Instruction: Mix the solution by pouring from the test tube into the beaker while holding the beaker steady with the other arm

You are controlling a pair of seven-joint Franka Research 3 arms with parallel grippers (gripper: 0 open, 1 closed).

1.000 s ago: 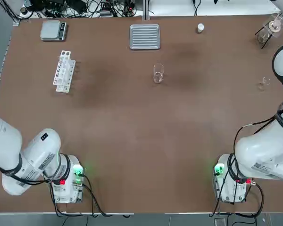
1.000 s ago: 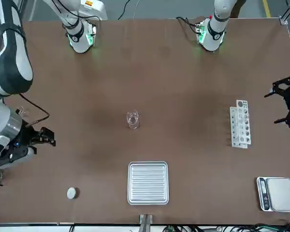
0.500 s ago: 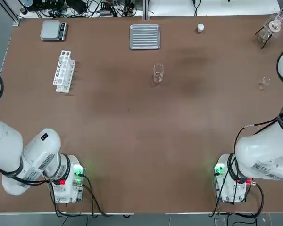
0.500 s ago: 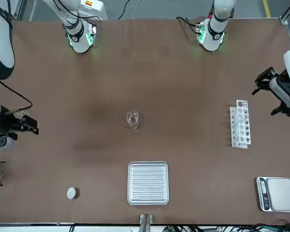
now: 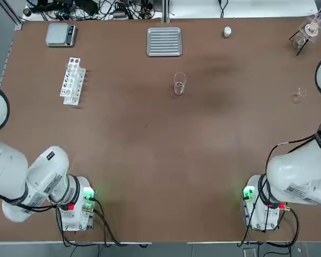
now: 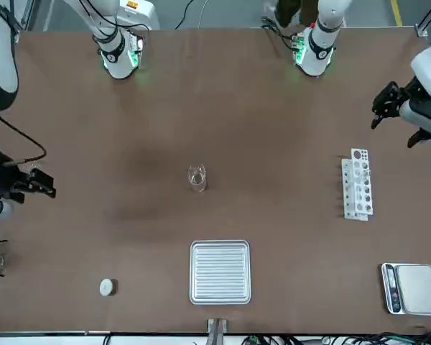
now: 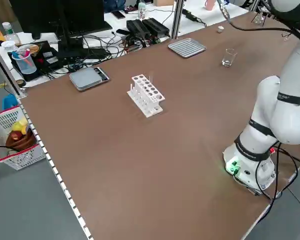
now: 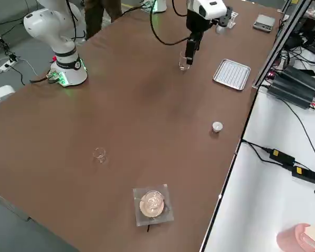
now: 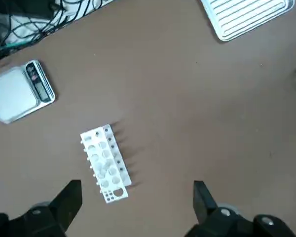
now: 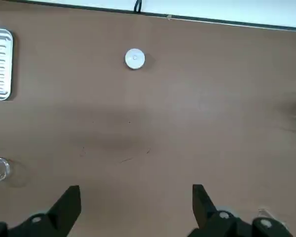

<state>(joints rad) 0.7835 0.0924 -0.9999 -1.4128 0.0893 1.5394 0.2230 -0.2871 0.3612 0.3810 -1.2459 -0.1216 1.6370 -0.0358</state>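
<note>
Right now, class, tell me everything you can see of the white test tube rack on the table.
The white plastic test tube rack is a long narrow block with two rows of round holes on top and short pegs along one side. It stands upright and flat on the brown table, on the robot's left, near the small silver digital scale. Nothing touches it, and no gripper is on it. Whether any hole holds a tube is unclear.

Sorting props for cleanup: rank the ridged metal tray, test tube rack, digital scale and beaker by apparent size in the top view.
1. ridged metal tray
2. test tube rack and digital scale, too alike to rank
3. beaker
</note>
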